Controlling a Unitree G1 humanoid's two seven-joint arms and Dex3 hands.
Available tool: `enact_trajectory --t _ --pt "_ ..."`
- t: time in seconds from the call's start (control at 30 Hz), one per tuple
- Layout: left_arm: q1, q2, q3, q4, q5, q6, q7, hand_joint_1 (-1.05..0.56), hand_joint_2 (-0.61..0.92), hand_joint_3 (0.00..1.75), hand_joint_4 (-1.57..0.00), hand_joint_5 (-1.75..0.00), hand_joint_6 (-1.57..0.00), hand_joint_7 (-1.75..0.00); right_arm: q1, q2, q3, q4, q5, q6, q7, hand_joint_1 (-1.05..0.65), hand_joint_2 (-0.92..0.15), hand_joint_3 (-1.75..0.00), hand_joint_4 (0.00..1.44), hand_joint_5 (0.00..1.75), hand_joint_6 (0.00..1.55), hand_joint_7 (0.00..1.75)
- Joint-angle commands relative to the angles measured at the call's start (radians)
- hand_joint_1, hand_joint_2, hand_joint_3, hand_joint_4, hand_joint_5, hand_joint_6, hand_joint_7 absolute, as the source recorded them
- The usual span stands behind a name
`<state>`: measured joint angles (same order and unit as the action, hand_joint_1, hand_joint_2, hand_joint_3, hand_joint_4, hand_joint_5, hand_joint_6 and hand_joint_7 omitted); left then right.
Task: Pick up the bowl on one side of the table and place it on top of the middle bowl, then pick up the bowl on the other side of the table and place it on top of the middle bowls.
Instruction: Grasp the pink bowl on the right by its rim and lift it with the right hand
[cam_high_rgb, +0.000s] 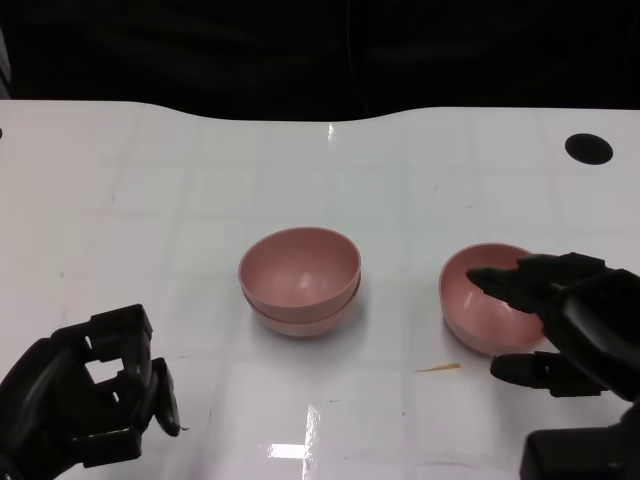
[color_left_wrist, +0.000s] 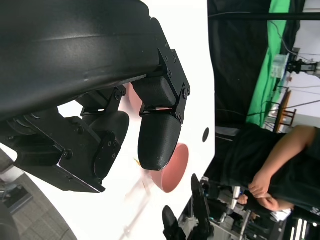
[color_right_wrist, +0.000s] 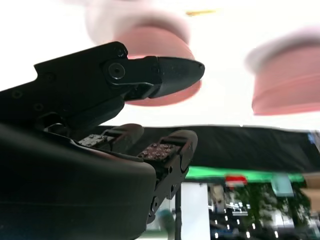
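- At the centre of the head frame, on the white table (cam_high_rgb: 200, 190), two pink bowls are nested, one inside the other: the stacked bowls (cam_high_rgb: 299, 280).
- Right of centre in that frame stands a single pink bowl, the side bowl (cam_high_rgb: 480, 300), upright on the table and well apart from the stack.
- Over the side bowl's right part, the right hand (cam_high_rgb: 560, 325) reaches in from the lower right corner; its upper fingers (cam_high_rgb: 510, 285) lie above the bowl's rim and hollow, the thumb sits lower, just beside the bowl's near wall.
- That hand's fingers and thumb are spread apart; whether they touch the bowl I cannot tell.
- From the right wrist frame, the hand (color_right_wrist: 170, 107) shows a wide gap between thumb and fingers, with the blurred side bowl (color_right_wrist: 160, 45) beyond it and the stack (color_right_wrist: 287, 85) at the right edge.
- Down in the head frame's lower left corner, the left hand (cam_high_rgb: 85, 400) is curled in on itself and holds nothing, well apart from both bowls.
- A small yellowish streak (cam_high_rgb: 438, 369) lies on the table just below the side bowl.
- At the right of the left wrist frame, a person (color_left_wrist: 280, 165) in dark clothes is beside the table.
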<state>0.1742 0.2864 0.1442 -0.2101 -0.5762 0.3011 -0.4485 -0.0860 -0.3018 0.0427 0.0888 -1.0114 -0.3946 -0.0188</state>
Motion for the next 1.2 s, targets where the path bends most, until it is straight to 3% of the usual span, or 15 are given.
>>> enact_trajectory --t 0.03,0.2,0.33,0.77,0.87,0.97,1.0,1.03,1.07,1.1,1.13,1.17,1.2 --pt "-0.003 0.004 0.017 -0.019 0.015 0.018 0.023 0.33 0.92 1.36 -1.01 -1.75 -0.86 -1.75 -0.049 -0.040 0.062 0.060 -0.016 0.060 -0.016 -0.91 -0.92 -0.27 0.38 0.01 0.38 0.01" --pt "-0.001 -0.010 0.025 -0.028 0.021 0.027 0.040 0.33 0.92 1.36 -0.97 -1.75 -0.82 -1.75 -0.118 -0.056 0.150 0.158 -0.002 0.134 -0.007 -0.85 -0.92 -0.23 0.37 0.00 0.38 0.00" --pt "0.002 -0.030 0.032 -0.048 0.046 0.026 0.085 0.33 0.90 1.34 -0.93 -1.75 -0.78 -1.75 -0.175 -0.062 0.214 0.279 0.003 0.152 -0.065 -0.83 -0.92 -0.20 0.39 0.01 0.41 0.02" --pt "0.001 -0.077 0.062 -0.040 0.068 -0.008 0.110 0.30 0.87 1.38 -0.92 -1.75 -0.74 -1.75 -0.310 -0.063 0.379 0.578 0.034 0.125 -0.241 -0.72 -0.92 -0.20 0.48 0.04 0.49 0.03" --pt "0.003 -0.086 0.064 -0.045 0.074 -0.010 0.118 0.31 0.87 1.39 -0.92 -1.75 -0.74 -1.75 -0.354 -0.056 0.419 0.674 0.037 0.095 -0.300 -0.61 -0.92 -0.19 0.54 0.05 0.54 0.04" --pt "0.005 -0.092 0.063 -0.061 0.080 0.003 0.137 0.31 0.87 1.39 -0.92 -1.75 -0.74 -1.75 -0.389 -0.042 0.443 0.765 0.059 0.043 -0.370 -0.42 -0.92 -0.20 0.73 0.10 0.71 0.07" --pt "0.006 -0.092 0.061 -0.064 0.084 0.003 0.140 0.31 0.87 1.39 -0.92 -1.75 -0.74 -1.75 -0.400 -0.037 0.448 0.798 0.070 0.014 -0.404 -0.35 -0.92 -0.21 0.87 0.16 0.79 0.10" --pt "0.007 -0.092 0.059 -0.068 0.086 0.003 0.144 0.31 0.87 1.39 -0.92 -1.75 -0.74 -1.75 -0.410 -0.033 0.452 0.829 0.082 -0.020 -0.436 -0.28 -0.92 -0.23 0.94 0.47 0.97 0.07" --pt "0.007 -0.093 0.058 -0.066 0.086 -0.002 0.140 0.31 0.87 1.39 -0.92 -1.75 -0.74 -1.75 -0.420 -0.031 0.459 0.857 0.089 -0.055 -0.479 -0.24 -0.92 -0.26 0.92 0.77 1.08 0.07" --pt "0.007 -0.093 0.057 -0.065 0.088 -0.005 0.139 0.31 0.87 1.39 -0.92 -1.75 -0.74 -1.75 -0.428 -0.030 0.466 0.879 0.092 -0.082 -0.512 -0.21 -0.92 -0.29 0.83 1.23 1.11 0.35" --pt "0.006 -0.094 0.057 -0.063 0.089 -0.006 0.137 0.31 0.87 1.39 -0.92 -1.75 -0.74 -1.75 -0.435 -0.030 0.474 0.897 0.094 -0.102 -0.538 -0.20 -0.92 -0.32 0.78 1.54 0.84 1.10" --pt "0.006 -0.094 0.057 -0.062 0.090 -0.006 0.136 0.31 0.88 1.39 -0.92 -1.75 -0.74 -1.75 -0.442 -0.032 0.483 0.909 0.094 -0.121 -0.564 -0.19 -0.92 -0.33 0.77 1.64 0.72 1.40" --pt "0.004 -0.094 0.057 -0.061 0.090 -0.005 0.136 0.32 0.87 1.39 -0.92 -1.75 -0.74 -1.75 -0.448 -0.035 0.491 0.914 0.095 -0.135 -0.580 -0.19 -0.92 -0.34 0.76 1.69 0.66 1.57"
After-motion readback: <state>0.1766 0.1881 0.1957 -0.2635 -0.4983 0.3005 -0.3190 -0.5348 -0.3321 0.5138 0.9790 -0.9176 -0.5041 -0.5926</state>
